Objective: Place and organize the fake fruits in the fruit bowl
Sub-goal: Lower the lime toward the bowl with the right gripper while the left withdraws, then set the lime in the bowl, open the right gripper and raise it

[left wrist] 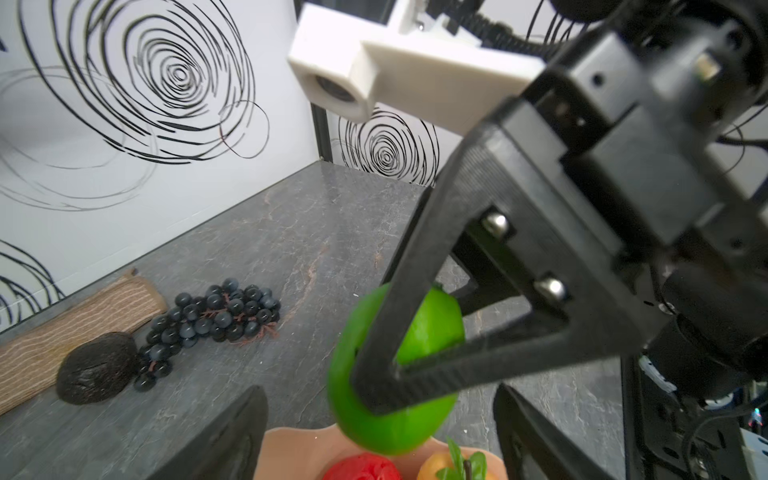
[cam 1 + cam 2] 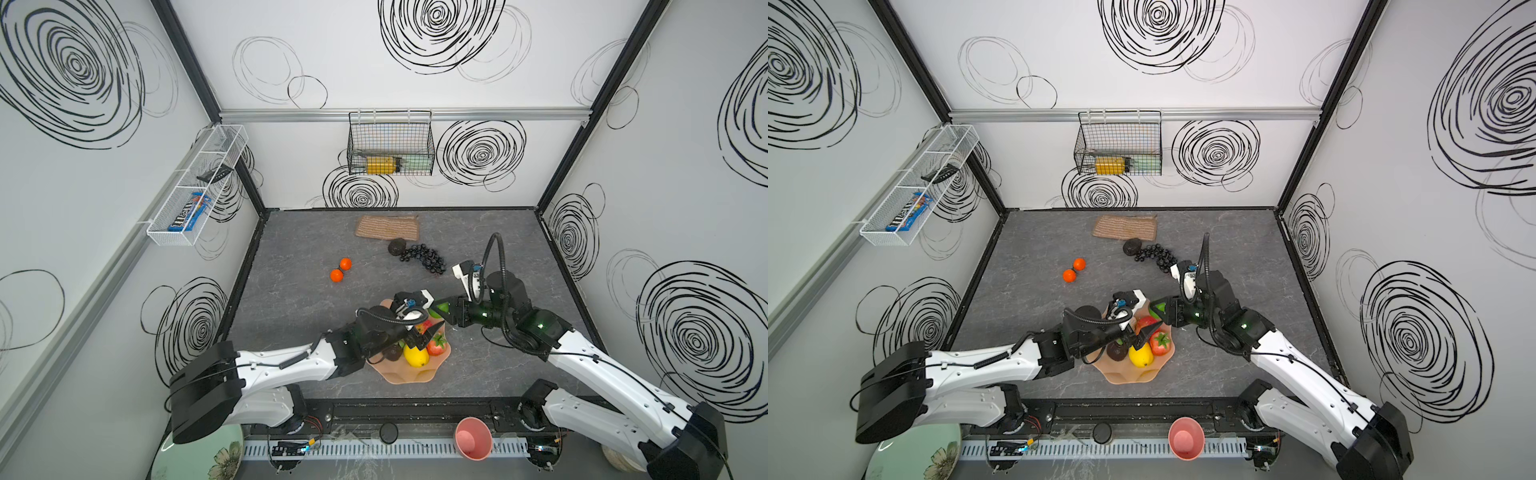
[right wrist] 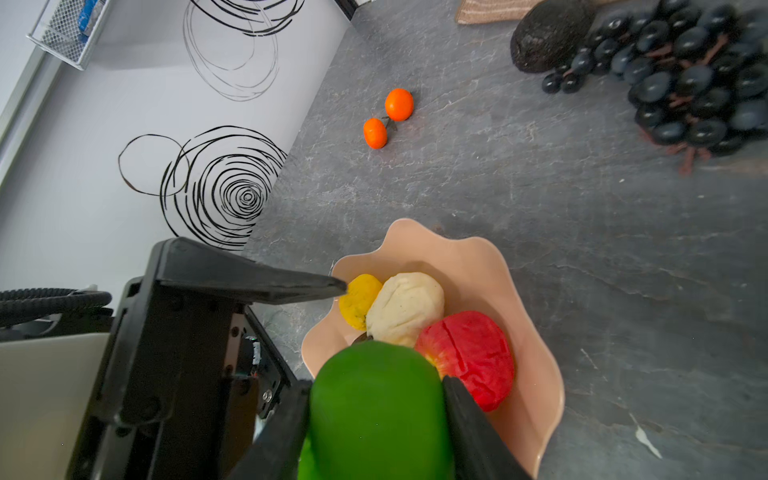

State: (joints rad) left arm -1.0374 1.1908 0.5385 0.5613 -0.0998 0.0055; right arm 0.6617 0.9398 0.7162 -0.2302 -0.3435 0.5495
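Observation:
The peach fruit bowl (image 2: 399,376) (image 2: 1121,376) holds a lemon (image 2: 415,356), a tomato (image 2: 436,345), a dark avocado (image 2: 390,353), a red apple (image 3: 469,357) and a cream pear (image 3: 405,309). My right gripper (image 2: 436,311) (image 3: 376,382) is shut on the green lime (image 2: 442,308) (image 1: 395,415) just above the bowl's far right rim. My left gripper (image 2: 424,334) (image 1: 378,432) hangs open over the bowl's middle, holding nothing. On the table behind lie two oranges (image 2: 340,269), another avocado (image 2: 397,247) and the black grape bunch (image 2: 424,257).
A tan woven mat (image 2: 386,227) lies by the back wall. A pink cup (image 2: 473,438) and a pale green plate (image 2: 199,457) sit below the front rail. A wire basket (image 2: 390,143) hangs on the back wall, a white rack (image 2: 195,187) on the left wall.

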